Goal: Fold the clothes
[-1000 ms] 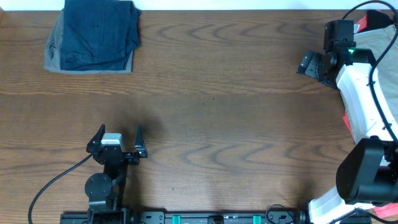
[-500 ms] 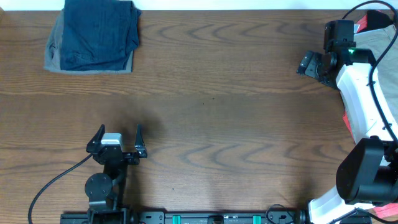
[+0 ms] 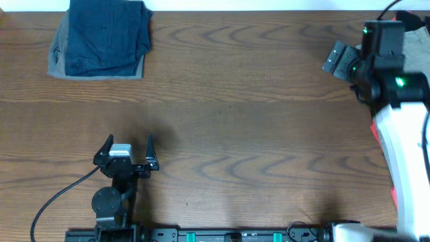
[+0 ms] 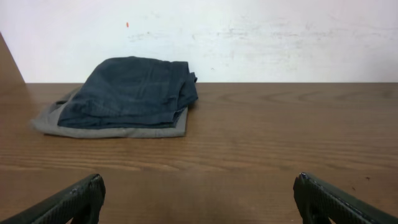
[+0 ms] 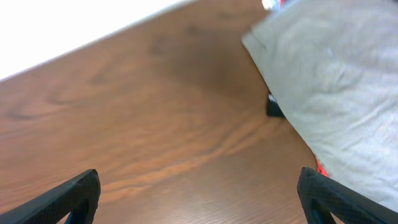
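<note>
The white right arm has swung since a moment ago: it now reaches up the right side of the table, and its wrist sits a little further right than before. The left arm has not stirred, and the pile of clothes lies as it did.

Nearest the robot's side, the left gripper (image 3: 128, 141) rests low over the brown wood-grain table (image 3: 255, 134), its two black fingers spread wide with nothing between them. A black cable (image 3: 54, 195) loops away from its base toward the near left corner. Beyond it, the tabletop runs as bare dark boards with wavy grain.

At the far left corner lie the folded dark navy blue cloth shorts (image 3: 107, 33), stacked on a folded grey-green cloth pair (image 3: 60, 64) whose edge shows along the left and near sides. From the left wrist view the pile is a low, soft mound close to the back edge, with a plain white wall (image 4: 249, 37) rising straight behind the table.

At the far right, the right gripper (image 5: 196, 186) hangs above the wood, its fingers also wide apart and holding nothing. Just beyond and to its right lies a rumpled pale tan cloth (image 5: 336, 81). A small black object (image 5: 273, 106) peeks out at the cloth's edge, and a sliver of something red (image 5: 320, 167) shows beneath it. Whether this cloth lies wholly on the table I cannot tell.
</note>
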